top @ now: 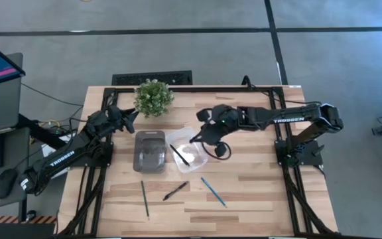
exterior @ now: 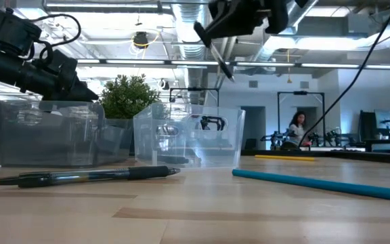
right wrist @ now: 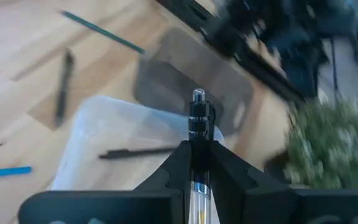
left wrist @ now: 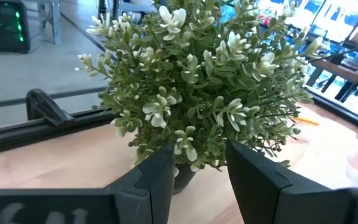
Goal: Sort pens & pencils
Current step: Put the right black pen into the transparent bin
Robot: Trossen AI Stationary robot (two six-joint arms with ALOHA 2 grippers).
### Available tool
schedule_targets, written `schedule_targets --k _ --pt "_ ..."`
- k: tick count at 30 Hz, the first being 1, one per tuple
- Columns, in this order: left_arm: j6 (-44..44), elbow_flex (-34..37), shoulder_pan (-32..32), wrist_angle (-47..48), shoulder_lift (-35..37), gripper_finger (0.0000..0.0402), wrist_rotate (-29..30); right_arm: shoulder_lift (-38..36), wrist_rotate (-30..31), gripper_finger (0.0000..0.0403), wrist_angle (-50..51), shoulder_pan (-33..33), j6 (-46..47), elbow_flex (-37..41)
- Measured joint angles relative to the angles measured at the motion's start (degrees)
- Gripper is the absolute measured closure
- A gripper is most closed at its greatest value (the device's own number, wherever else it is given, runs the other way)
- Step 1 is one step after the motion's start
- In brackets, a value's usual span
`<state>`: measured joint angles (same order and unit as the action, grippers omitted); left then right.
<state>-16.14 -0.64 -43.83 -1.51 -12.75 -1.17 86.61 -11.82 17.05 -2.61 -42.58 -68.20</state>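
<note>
Holding a slim black pen clamped, right gripper hovers over clear plastic bin; next: release inside. Left gripper apart, idle.

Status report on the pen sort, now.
Right end effector shut on a pen, above the clear bin; one pen already inside. Left end effector open, idle facing the plant. Nothing in the way.

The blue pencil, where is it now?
In the high view, the blue pencil lies on the table's right-front part, right of a black pen, apart from it.
</note>
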Motion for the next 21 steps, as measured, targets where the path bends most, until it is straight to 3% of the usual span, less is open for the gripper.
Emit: schedule_targets --k 10,21 --pt "4.61 0.01 0.02 0.06 0.00 0.0267 0.19 4.29 -1.21 0.0335 -3.94 2.95 -18.33 -0.11" --pt "5.04 0.00 0.02 0.26 -1.58 0.0267 0.92 15.20 7.64 0.0335 -9.23 3.28 -34.96 0.02"
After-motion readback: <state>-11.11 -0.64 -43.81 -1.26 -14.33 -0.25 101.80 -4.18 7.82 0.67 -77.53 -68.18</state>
